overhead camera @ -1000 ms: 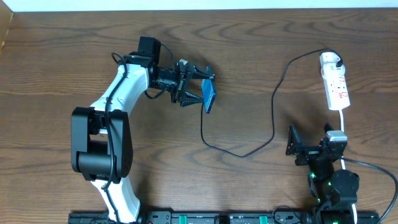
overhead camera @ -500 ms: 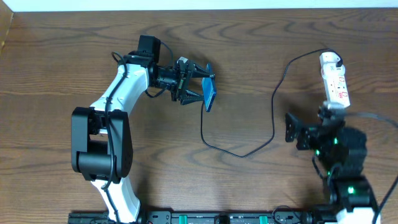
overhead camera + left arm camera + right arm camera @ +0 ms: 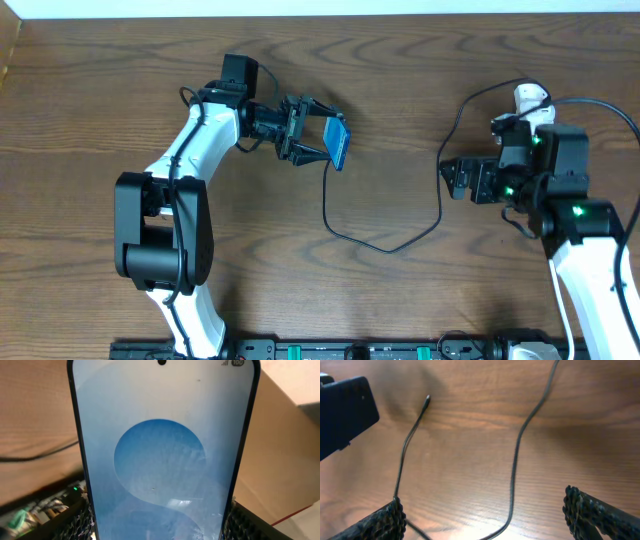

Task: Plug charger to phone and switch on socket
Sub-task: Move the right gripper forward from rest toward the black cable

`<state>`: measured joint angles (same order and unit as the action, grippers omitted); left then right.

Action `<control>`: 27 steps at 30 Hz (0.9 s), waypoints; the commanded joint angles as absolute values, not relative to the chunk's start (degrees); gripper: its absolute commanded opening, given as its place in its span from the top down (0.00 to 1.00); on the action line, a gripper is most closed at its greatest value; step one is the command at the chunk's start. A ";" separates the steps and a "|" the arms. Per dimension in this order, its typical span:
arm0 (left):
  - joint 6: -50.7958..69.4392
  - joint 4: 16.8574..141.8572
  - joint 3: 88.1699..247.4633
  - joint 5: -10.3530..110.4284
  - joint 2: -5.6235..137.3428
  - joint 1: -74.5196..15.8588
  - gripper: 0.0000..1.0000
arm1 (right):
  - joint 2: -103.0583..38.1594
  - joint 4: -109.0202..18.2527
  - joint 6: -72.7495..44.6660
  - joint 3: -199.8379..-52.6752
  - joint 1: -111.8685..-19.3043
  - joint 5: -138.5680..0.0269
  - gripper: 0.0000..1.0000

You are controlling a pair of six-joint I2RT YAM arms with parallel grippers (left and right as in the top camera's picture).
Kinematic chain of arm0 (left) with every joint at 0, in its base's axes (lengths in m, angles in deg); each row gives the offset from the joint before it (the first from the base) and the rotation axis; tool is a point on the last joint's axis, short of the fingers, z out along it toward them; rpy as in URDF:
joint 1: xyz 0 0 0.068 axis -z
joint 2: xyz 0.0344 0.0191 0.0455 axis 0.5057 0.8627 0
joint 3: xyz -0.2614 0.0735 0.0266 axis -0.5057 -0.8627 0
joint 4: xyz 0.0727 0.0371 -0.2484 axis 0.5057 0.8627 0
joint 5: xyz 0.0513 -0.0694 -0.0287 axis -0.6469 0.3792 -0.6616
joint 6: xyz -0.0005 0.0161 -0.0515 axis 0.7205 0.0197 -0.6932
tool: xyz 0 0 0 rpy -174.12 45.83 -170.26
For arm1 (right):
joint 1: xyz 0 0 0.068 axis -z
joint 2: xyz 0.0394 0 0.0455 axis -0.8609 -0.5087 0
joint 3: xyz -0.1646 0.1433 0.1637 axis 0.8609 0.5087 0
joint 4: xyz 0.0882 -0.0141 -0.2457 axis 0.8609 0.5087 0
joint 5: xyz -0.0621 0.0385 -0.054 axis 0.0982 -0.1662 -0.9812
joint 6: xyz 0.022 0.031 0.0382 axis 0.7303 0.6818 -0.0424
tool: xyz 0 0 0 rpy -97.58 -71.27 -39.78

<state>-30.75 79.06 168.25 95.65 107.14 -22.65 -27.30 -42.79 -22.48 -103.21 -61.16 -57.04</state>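
My left gripper (image 3: 325, 141) is shut on the phone (image 3: 338, 147) and holds it on edge above the table. In the left wrist view the phone (image 3: 160, 460) with its lit white and blue screen fills the frame between the fingers (image 3: 160, 527). The charger cable (image 3: 440, 170) loops across the table. Its connector tip (image 3: 327, 172) lies just below the phone, apart from it. My right gripper (image 3: 455, 180) is open and empty over the cable (image 3: 515, 460). The right wrist view also shows the tip (image 3: 427, 397) and the phone's dark back (image 3: 345, 415). The socket (image 3: 527, 100) is mostly hidden under my right arm.
The wooden table (image 3: 120, 80) runs to a white far edge. A white cord (image 3: 560, 300) trails along the right arm toward the front. The arm bases stand on a black rail (image 3: 350, 350) at the front edge.
My right arm has moved from the front edge away toward the socket and now covers most of it. My left gripper has tilted the phone slightly and still holds it.
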 commanded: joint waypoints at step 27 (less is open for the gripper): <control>-49.31 78.82 168.56 98.52 105.54 -25.21 0.38 | -35.52 -46.47 -10.09 -106.22 -61.79 -49.76 0.05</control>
